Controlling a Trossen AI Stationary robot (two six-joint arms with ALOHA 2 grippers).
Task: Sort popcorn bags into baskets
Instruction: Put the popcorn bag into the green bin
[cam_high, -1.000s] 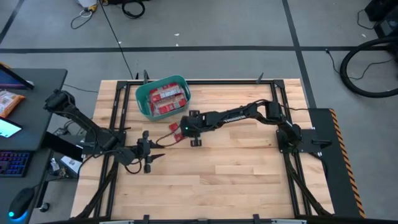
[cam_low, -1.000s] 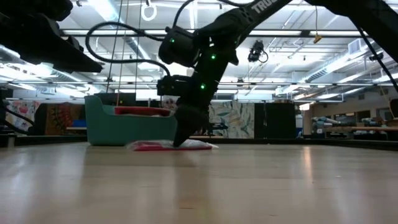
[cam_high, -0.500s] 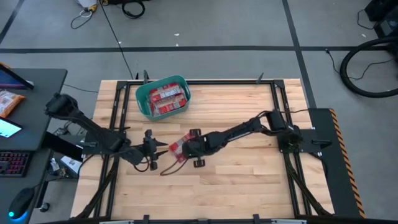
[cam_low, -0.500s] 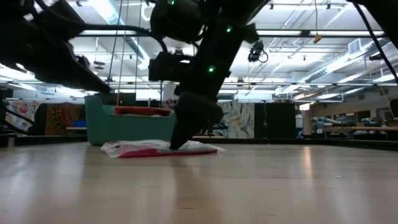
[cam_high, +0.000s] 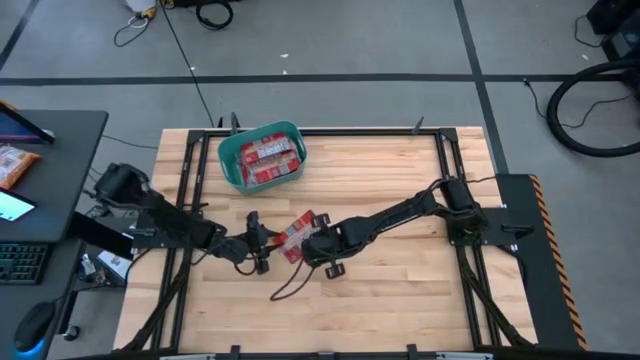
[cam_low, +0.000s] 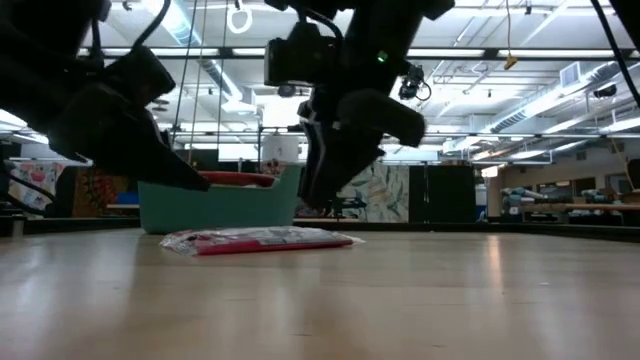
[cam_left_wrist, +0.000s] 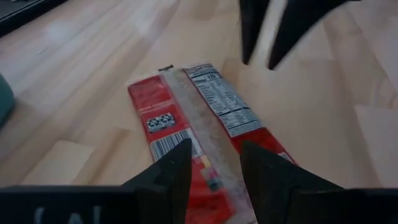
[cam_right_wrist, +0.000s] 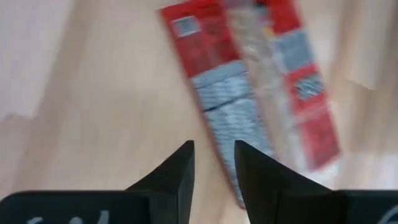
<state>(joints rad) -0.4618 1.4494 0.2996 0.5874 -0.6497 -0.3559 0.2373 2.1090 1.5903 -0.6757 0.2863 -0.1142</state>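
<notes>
Table: pale wooden top in a black frame, grey floor around it.

Basket: one teal tub with rounded corners, at the far edge of the table toward the left arm's side. Red popcorn bags lie packed inside it; in the low view their red tops show just over the rim, the basket standing behind the loose bag.

Loose bag: one red packet lying flat on the bare wood near the middle of the table, well apart from the basket, printed back side up with a pale seam down its length, a barcode and a nutrition panel (left wrist view; right wrist view). In the low view it rests flat on the table.

Left gripper: low over the table just beside the bag on its left-arm side. Fingers parted with a gap between them, the bag lying ahead of and partly under them; nothing held.

Right gripper: just beside the bag on the opposite side, lifted clear of the table in the low view. Fingers parted, nothing between them.

The two grippers face each other with the bag between; the right one's fingers show beyond the bag in the left wrist view.

Surroundings: a dark desk with a screen and keyboard beside the left arm; black cables on the floor.
</notes>
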